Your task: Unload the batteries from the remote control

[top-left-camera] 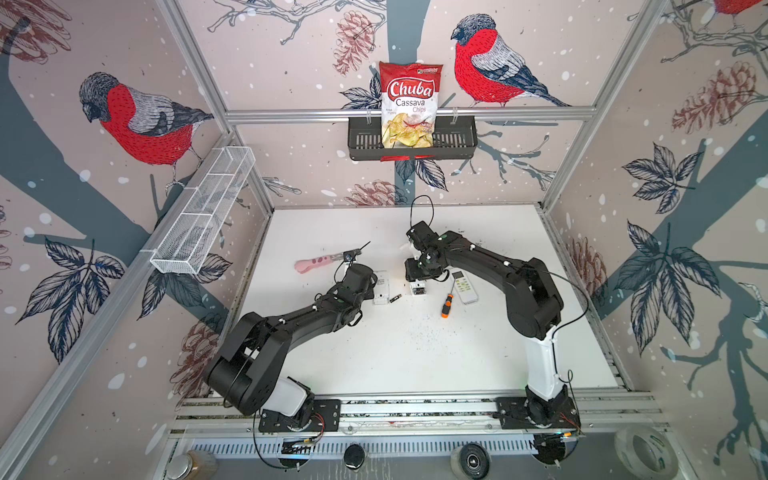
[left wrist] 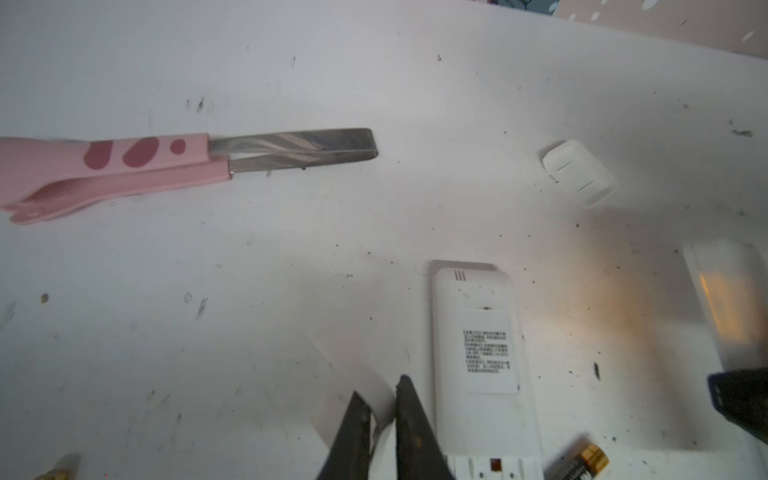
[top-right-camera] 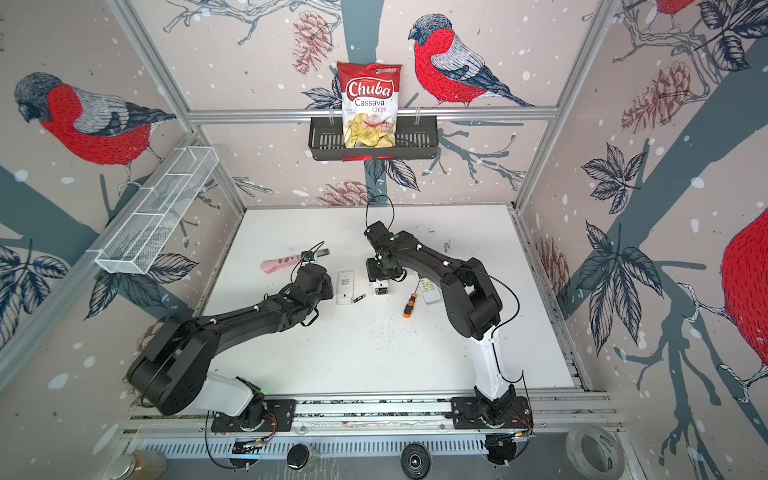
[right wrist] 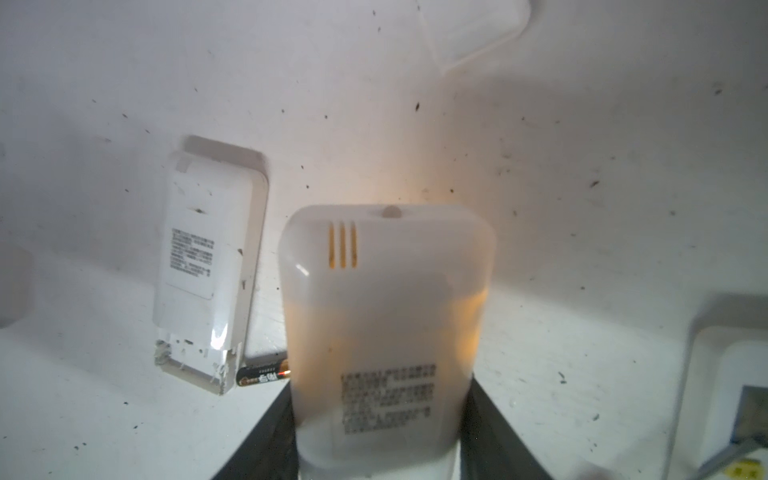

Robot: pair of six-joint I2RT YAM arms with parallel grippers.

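The right tool (right wrist: 380, 415) pinches a white remote (right wrist: 386, 299) by its two sides. The left tool (left wrist: 379, 386) is almost pressed together on a thin white piece (left wrist: 361, 370). One battery (right wrist: 262, 376) lies on the surface (right wrist: 582, 166), just beside the open end of a second remote (right wrist: 203, 266).

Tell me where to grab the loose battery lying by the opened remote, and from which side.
Pinch the battery across the middle of its barrel, coming straight down from above. It lies flat on the table, one end by a corner of the opened remote, the gold end toward the held remote, so only its long sides look free for fingers.
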